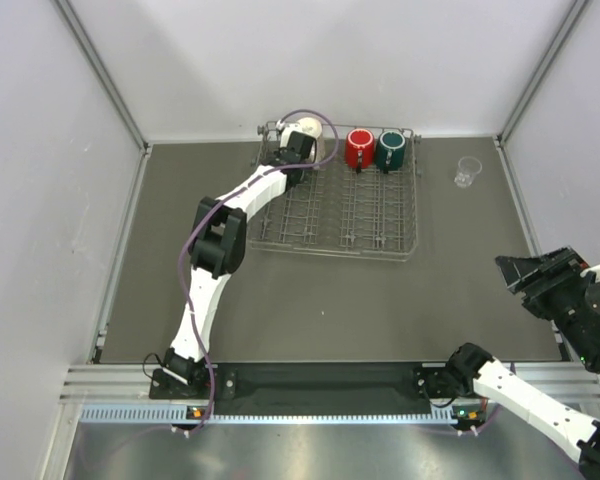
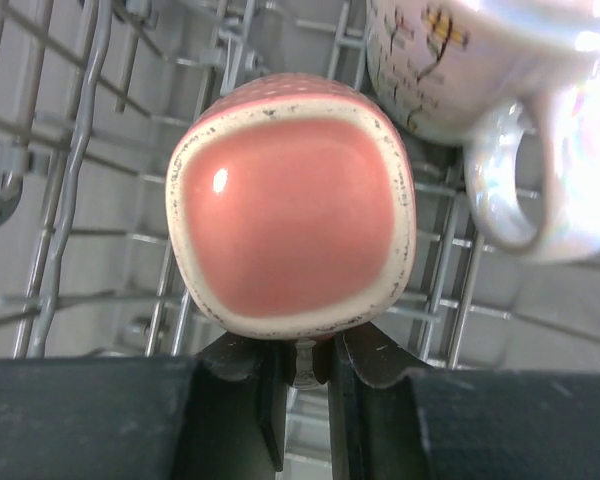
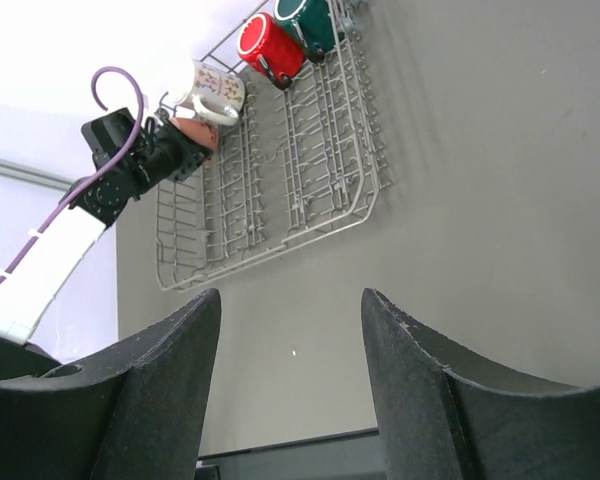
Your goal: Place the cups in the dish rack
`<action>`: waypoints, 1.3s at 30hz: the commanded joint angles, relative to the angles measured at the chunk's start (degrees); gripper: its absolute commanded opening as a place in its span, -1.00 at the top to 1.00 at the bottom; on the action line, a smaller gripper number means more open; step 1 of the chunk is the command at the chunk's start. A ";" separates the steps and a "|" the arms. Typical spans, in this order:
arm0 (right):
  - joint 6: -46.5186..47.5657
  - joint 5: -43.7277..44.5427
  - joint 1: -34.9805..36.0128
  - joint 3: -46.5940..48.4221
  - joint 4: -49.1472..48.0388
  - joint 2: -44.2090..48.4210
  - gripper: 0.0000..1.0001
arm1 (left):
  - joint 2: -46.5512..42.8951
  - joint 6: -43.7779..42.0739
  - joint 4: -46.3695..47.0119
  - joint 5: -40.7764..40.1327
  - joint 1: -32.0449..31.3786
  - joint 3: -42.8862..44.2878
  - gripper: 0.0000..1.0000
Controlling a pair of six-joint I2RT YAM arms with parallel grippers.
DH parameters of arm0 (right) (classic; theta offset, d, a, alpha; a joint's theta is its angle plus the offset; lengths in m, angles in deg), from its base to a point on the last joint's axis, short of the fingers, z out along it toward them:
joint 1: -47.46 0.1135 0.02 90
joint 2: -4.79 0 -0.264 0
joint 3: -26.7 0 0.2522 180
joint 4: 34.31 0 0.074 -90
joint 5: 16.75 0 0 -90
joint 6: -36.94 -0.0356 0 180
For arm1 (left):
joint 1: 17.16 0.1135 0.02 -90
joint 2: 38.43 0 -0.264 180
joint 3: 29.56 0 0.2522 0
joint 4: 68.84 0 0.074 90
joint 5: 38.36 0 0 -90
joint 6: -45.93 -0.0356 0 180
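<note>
Your left hand (image 2: 305, 365) pinches the salmon-pink mug (image 2: 290, 205) in the dish rack's (image 2: 70, 200) far left corner, just beside the white mug (image 2: 480, 70). Settle it between prongs, clear of that handle, before letting go. Your right hand (image 3: 290, 330) hangs spread, empty.

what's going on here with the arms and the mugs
The left gripper is pinched on a salmon-pink mug at the far left corner of the dish rack, right beside a white mug. A red mug and a dark green mug already sit along the rack's far side. The clear glass stands on the table, right of the rack. The right gripper hangs open over the table, holding nothing.
</note>
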 commanded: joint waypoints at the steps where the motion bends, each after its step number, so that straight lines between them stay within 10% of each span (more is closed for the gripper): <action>1: -1.01 0.20 0.67 -0.45 8.09 -0.95 -0.17 | 0.76 -1.08 4.68 -0.65 0.26 4.96 1.00; 22: -2.78 -0.06 0.58 -1.69 7.91 -0.42 -0.18 | 5.42 0.76 3.80 -0.12 1.93 8.91 1.00; 30: -1.19 0.29 0.58 -1.77 6.60 -1.21 -0.26 | 5.51 2.26 2.40 1.02 2.55 9.88 0.34; 39: 0.74 0.55 0.58 -2.21 5.10 -1.39 -0.30 | 3.49 2.61 1.61 2.16 2.55 9.71 0.16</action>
